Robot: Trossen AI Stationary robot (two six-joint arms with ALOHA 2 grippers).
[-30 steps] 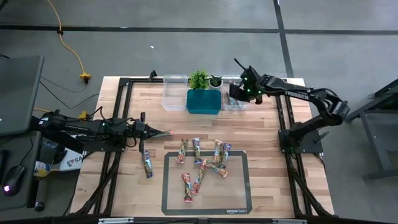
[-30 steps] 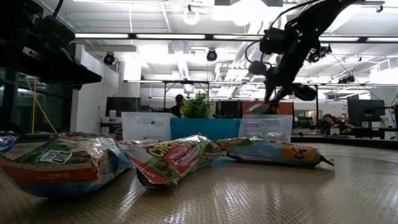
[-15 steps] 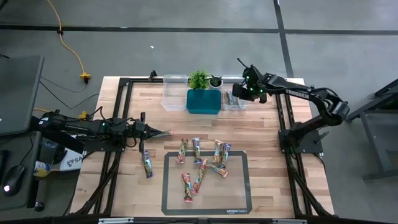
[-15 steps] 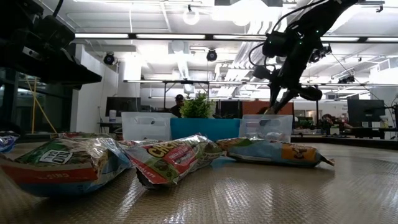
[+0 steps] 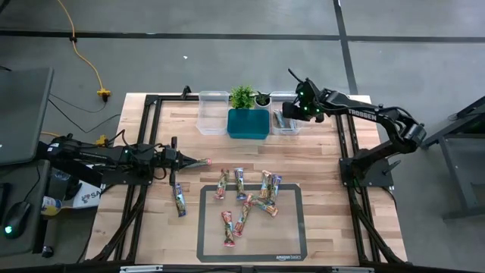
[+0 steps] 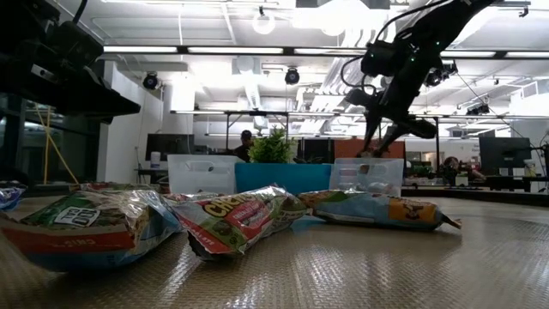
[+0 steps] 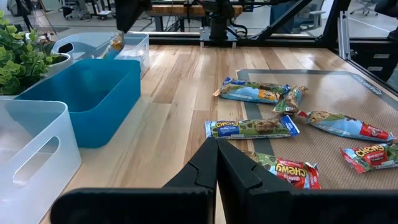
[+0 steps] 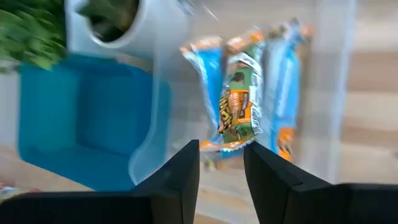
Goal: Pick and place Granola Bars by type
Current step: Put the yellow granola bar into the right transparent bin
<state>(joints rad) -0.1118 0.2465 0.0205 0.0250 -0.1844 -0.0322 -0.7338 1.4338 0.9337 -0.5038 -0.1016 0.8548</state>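
Lying in clear bin [image 8: 329, 93], bar [image 8: 239, 102] beyond parted right claw [image 8: 221, 158].

Both arms are built of dark, matte black segments joined by rounded joints. The right arm [image 5: 364, 121] carries white "TROSSEN" lettering along its forearm and small green lights glowing near the wrist. Its hand [image 8: 221, 168] ends in two flat, black, blade-like fingers. The left hand [image 7: 217, 171] shows two similar black fingers, tapering to a point.
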